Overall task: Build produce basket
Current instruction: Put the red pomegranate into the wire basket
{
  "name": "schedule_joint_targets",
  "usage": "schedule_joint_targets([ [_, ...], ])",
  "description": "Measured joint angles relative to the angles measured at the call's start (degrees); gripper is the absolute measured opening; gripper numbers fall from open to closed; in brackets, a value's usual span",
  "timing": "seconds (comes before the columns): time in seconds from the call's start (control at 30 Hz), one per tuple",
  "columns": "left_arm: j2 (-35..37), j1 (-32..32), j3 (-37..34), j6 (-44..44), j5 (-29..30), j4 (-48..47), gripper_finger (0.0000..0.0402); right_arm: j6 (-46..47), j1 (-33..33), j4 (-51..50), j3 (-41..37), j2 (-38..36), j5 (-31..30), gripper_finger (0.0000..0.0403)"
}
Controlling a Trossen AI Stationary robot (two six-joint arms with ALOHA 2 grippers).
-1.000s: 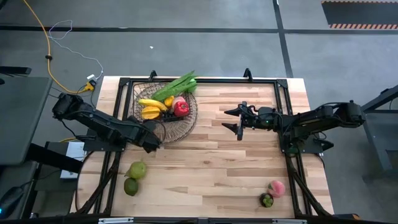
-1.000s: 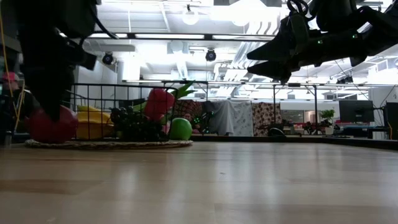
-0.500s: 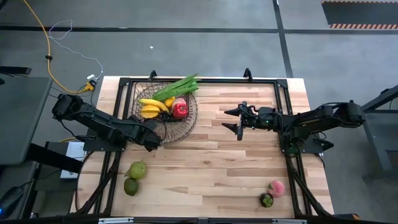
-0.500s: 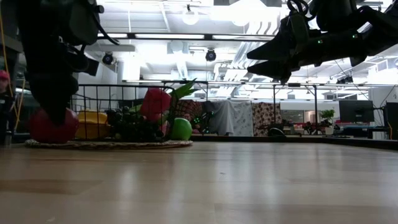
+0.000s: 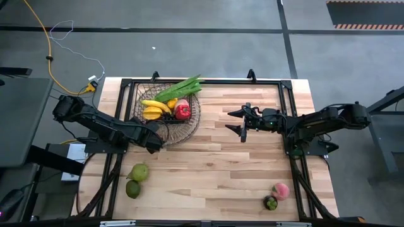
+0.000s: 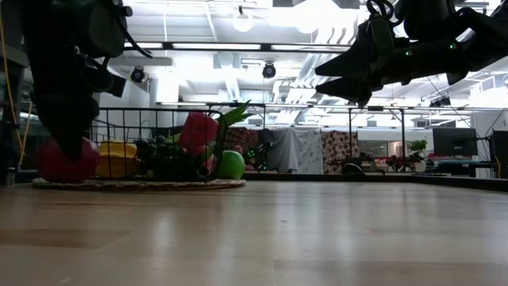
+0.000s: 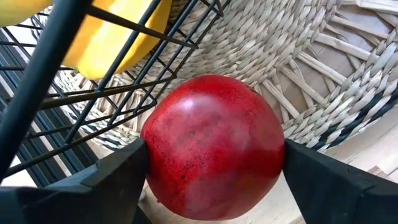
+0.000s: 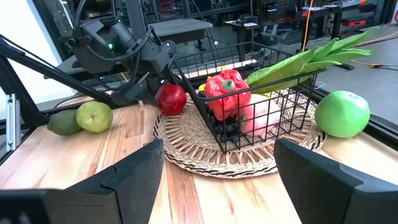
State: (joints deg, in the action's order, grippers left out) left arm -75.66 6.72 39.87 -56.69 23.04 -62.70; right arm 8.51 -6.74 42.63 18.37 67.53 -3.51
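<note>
Down at the near-left edge of the basket (image 5: 169, 116), left gripper (image 5: 153, 140) clamped on a round red fruit (image 7: 214, 146), fingers (image 7: 109, 186) pressed against both sides of it. Sitting right over the woven flared rim (image 7: 311, 99), just outside the black wire cage, red fruit (image 8: 170, 98) touching or nearly touching the mat; contact hard to judge. Seen low across the table too, same red fruit (image 6: 63, 161) at the rim's left end under the dark arm.

Inside the cage: yellow bananas (image 5: 154, 110), a red pepper (image 5: 183, 111), something pink (image 8: 258, 118) beneath it, long green leafy stalks (image 5: 178, 88) poking out over the far rim. Dark grapes (image 6: 168, 159) visible through the wires from table height. Green apple (image 8: 341, 113) resting on the rim at the basket's far side, outside the cage.

Over to the right: right gripper (image 5: 242, 123) hanging above bare wood, well clear of the basket, jaws spread wide and holding nothing.

Loose on the table: two green fruits (image 5: 136, 180) touching each other near the front left corner, one paler, one darker. Front right, a pink peach (image 5: 281, 190) just beside a small dark purple piece (image 5: 271, 203).
</note>
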Motion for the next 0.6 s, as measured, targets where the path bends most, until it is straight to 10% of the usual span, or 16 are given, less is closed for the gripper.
schedule_joint_targets([
  [0.6,1.4,2.4,10.7,4.3,-11.3,-4.0,0.0310,0.0,0.0,0.0,0.0,0.0,0.0,0.0296],
])
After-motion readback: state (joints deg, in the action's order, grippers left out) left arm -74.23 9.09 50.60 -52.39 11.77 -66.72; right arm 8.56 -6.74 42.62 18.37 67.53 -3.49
